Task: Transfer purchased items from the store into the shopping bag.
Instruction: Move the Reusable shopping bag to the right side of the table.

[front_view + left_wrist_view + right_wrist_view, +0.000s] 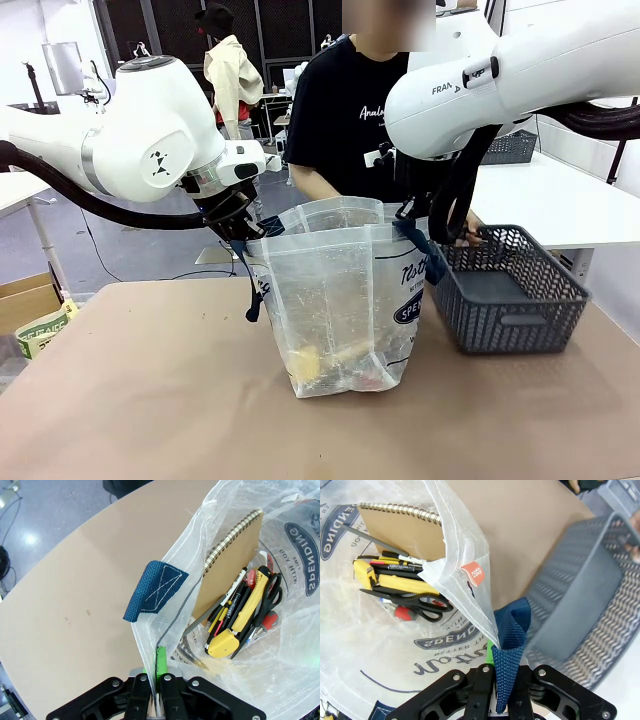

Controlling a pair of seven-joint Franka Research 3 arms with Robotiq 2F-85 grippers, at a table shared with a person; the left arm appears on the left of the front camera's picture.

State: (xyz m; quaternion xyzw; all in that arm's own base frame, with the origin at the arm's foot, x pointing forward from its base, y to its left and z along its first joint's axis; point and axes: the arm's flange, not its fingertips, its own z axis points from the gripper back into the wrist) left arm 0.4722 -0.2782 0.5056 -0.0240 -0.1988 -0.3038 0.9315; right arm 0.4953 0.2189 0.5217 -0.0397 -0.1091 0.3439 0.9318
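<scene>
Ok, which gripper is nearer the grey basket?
Right. The right gripper pinches the bag at its rim next to the basket; the left gripper pinches the opposite rim, farther away.

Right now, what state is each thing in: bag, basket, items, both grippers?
shopping bag: upright on the table, mouth held open.
basket: upright, empty.
spiral notebook: closed, standing inside the bag.
scissors: inside the bag.
yellow utility knife: inside the bag.
left gripper: shut on the bag's rim.
right gripper: shut on the bag's rim at the navy strap.
</scene>
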